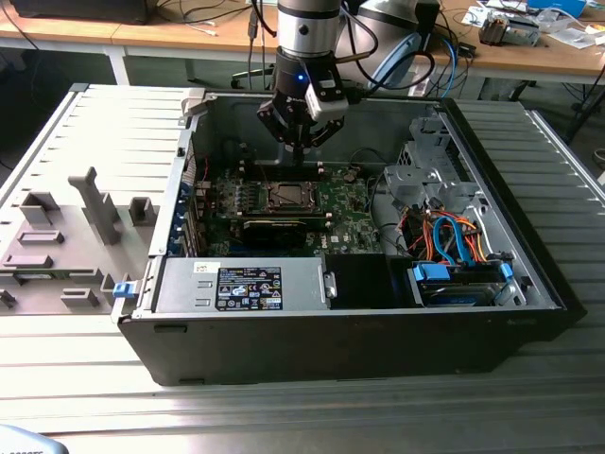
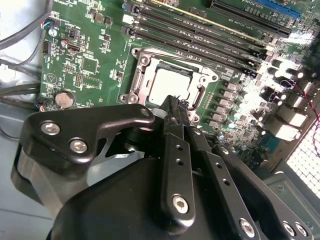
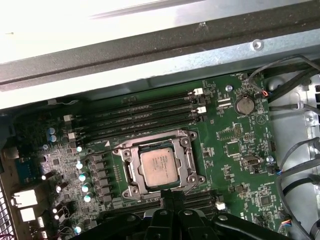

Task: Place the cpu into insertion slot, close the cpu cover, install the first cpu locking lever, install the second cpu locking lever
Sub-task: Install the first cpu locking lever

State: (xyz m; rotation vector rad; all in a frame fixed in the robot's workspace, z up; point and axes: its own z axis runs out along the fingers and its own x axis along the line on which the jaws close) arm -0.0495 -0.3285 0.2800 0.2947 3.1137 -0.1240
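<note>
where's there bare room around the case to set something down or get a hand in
Bare ribbed table in front of the case, and more at the exterior view's right. Inside it is crowded: gripper over the insertion slot, cables by the drive cage. The grey fixture fills the exterior view's left.

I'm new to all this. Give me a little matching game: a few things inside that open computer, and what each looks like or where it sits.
Things:
1. cpu
2. gripper
3. coin battery
4. circuit board

Descriptions:
A. green
B. round and silvery, near the board's corner
C. black, above the socket
D. square, silvery-grey, seated in the insertion slot

Pairs: 1-D, 2-C, 3-B, 4-A
</note>
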